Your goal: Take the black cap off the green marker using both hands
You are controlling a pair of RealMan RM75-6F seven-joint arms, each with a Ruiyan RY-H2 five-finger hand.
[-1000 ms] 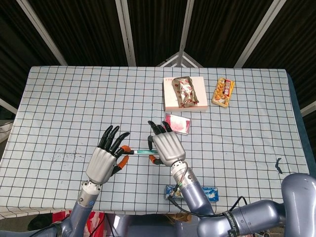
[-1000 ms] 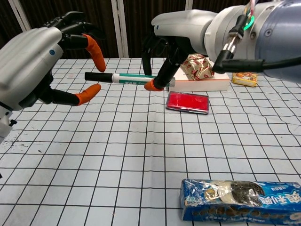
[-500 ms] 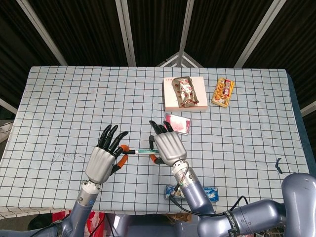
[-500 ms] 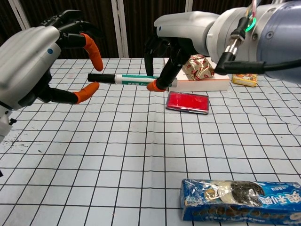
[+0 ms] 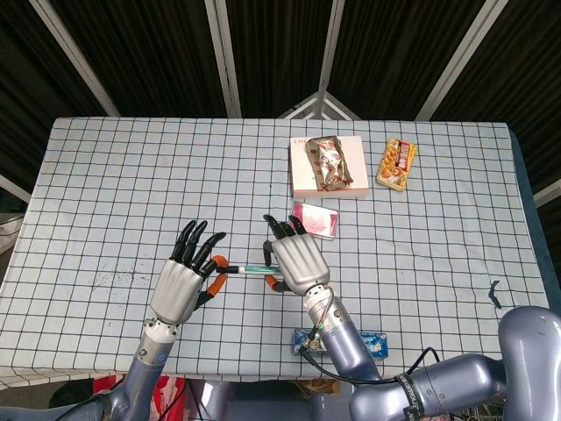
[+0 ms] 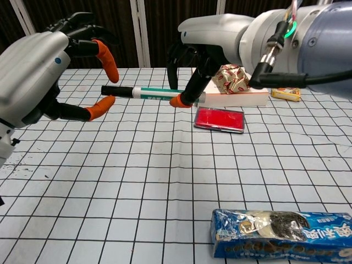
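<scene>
The green marker [image 6: 157, 94] hangs level above the checked table [image 5: 105, 193], its black cap [image 6: 115, 91] pointing toward my left hand. My right hand [image 6: 201, 41] pinches the marker's barrel between orange-tipped fingers [image 6: 179, 100]. My left hand [image 6: 33, 77] is spread, with one orange fingertip above the cap's end and one below it, neither touching it. From the head view the marker [image 5: 252, 270] bridges the gap between the left hand [image 5: 180, 285] and the right hand [image 5: 298, 263]; the cap is mostly visible there.
A red flat case [image 6: 219, 119] lies just behind the marker. Further back stands a pink box [image 5: 301, 171] with a wrapped snack [image 5: 329, 162] on it, and a yellow snack pack [image 5: 396, 164]. A blue cookie pack [image 6: 283, 234] lies at the near edge.
The right hand has held the marker almost still, so the cap's end sits about where it was between the left hand's fingertips. The left hand has barely moved.
</scene>
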